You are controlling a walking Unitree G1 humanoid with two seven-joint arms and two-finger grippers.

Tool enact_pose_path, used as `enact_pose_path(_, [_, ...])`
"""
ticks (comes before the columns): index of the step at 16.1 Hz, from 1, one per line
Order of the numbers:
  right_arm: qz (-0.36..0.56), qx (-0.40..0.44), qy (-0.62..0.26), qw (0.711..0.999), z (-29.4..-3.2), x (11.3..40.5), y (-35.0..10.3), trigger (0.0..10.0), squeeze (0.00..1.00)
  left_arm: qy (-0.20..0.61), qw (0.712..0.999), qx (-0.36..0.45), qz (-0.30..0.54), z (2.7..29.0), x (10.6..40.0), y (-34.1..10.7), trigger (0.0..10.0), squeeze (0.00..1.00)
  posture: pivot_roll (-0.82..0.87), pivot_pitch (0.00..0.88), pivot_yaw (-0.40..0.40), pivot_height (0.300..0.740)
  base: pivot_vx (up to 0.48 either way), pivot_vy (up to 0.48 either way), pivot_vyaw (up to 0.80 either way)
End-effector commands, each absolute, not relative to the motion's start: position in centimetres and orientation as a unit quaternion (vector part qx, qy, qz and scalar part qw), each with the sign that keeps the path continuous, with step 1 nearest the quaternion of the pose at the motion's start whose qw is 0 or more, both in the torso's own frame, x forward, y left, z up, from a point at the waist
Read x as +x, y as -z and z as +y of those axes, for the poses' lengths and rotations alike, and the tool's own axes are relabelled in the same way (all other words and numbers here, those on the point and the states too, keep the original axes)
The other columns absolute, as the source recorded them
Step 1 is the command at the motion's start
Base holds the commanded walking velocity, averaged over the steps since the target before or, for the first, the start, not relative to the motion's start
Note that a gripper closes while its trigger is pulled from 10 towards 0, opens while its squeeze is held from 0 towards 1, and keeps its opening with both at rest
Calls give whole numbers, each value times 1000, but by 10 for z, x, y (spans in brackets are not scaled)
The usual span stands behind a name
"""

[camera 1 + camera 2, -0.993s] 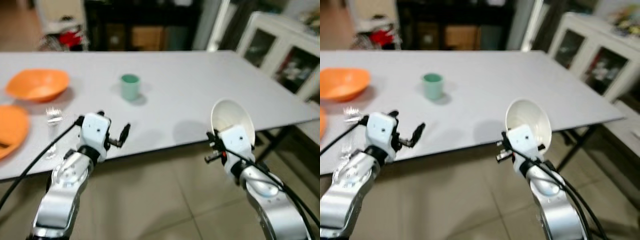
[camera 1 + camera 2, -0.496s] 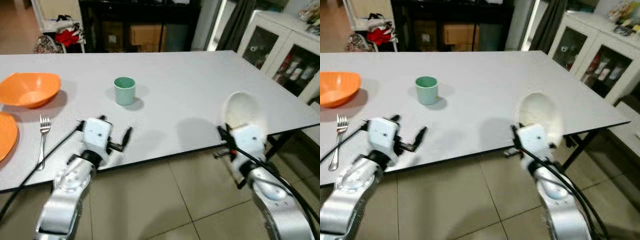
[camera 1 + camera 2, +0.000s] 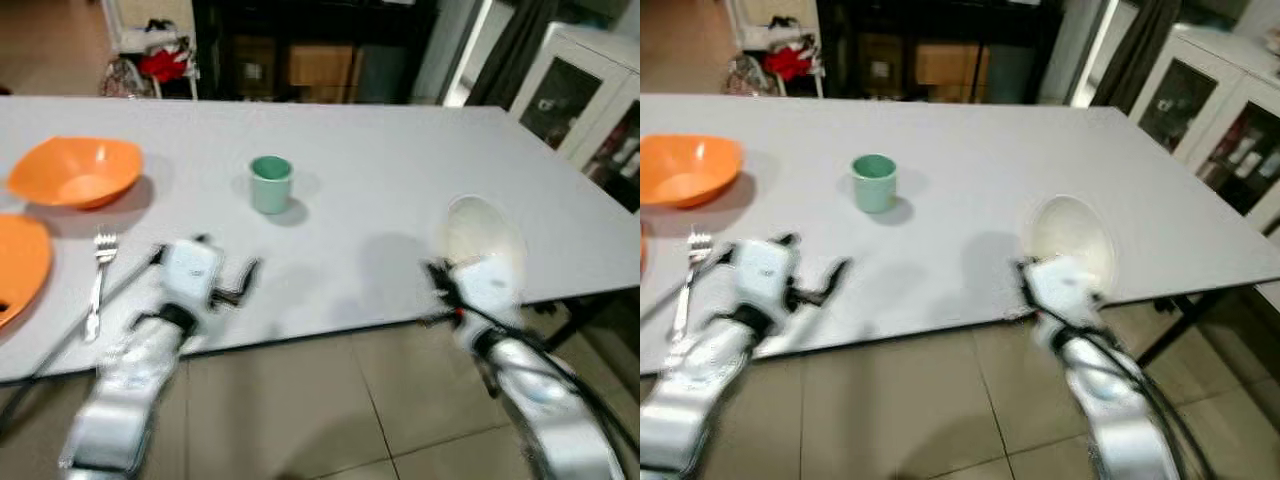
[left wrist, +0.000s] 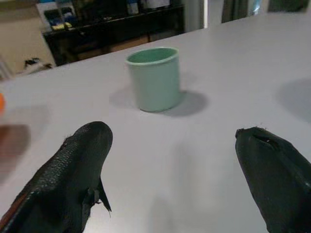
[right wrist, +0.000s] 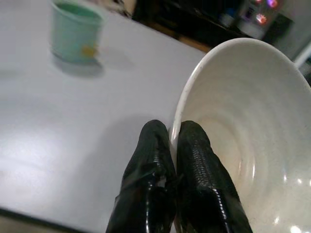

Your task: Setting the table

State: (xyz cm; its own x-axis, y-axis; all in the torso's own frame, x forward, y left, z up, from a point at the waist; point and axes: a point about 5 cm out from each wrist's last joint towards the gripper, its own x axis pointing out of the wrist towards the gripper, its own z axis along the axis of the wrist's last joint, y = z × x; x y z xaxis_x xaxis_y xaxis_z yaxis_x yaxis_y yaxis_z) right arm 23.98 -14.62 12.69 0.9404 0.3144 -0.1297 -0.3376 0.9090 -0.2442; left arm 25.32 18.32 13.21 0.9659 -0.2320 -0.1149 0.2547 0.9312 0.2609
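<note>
Right gripper [image 5: 167, 145] pinches the rim of a white bowl [image 5: 243, 121], one finger inside and one outside, fingers closed tight on the wall; the bowl is held tipped on edge over the near edge of the grey table [image 3: 380, 170], toward its right end. In the head views the bowl [image 3: 483, 232] sits just above the right wrist, its shadow on the tabletop beside it. Left gripper [image 4: 170, 170] hovers low over the table near the front edge, fingers [image 4: 73, 165] spread wide apart, nothing between them. A mint green cup [image 3: 270, 184] stands upright on the table ahead of the left gripper, apart from it, roughly mid-table. Further to the robot's left an orange bowl [image 3: 76, 172] sits upright on the table, and an orange plate [image 3: 20, 265] is partly cut off at the picture's edge nearer the front. A metal fork [image 3: 98, 280] lies between the plate and the left arm, tines pointing away from the robot. Head views blurred around both arms. Dark shelving and a white glass-door cabinet [image 3: 590, 110] are behind the table.
</note>
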Motion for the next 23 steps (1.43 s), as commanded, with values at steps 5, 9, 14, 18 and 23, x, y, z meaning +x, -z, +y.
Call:
enact_pose_path(5, [33, -148, -145, 978, -160, 240, -131, 10000, 0, 146, 980, 132, 26, 170, 258, -137, 10000, 0, 24, 0, -79, 740, 322, 0, 0])
enact_pose_path(9, [40, -180, -175, 967, -155, 240, -129, 10000, 0, 145, 980, 134, 25, 170, 259, -137, 10000, 0, 28, 0, -83, 740, 338, 0, 0])
enact_pose_path(14, [38, -160, -168, 972, -156, 241, -129, 10000, 0, 147, 980, 135, 25, 170, 259, -137, 10000, 0, 25, 0, -84, 740, 341, 0, 480])
enact_pose_path(18, [39, -173, -174, 969, -157, 241, -129, 10000, 0, 149, 979, 135, 24, 169, 259, -137, 10000, 0, 28, 0, -86, 740, 340, 0, 0])
enact_pose_path(23, [33, -190, -238, 952, -152, 249, -133, 10000, 0, 146, 980, 135, 20, 169, 259, -139, 10000, 0, 34, 0, -102, 740, 265, 0, 0])
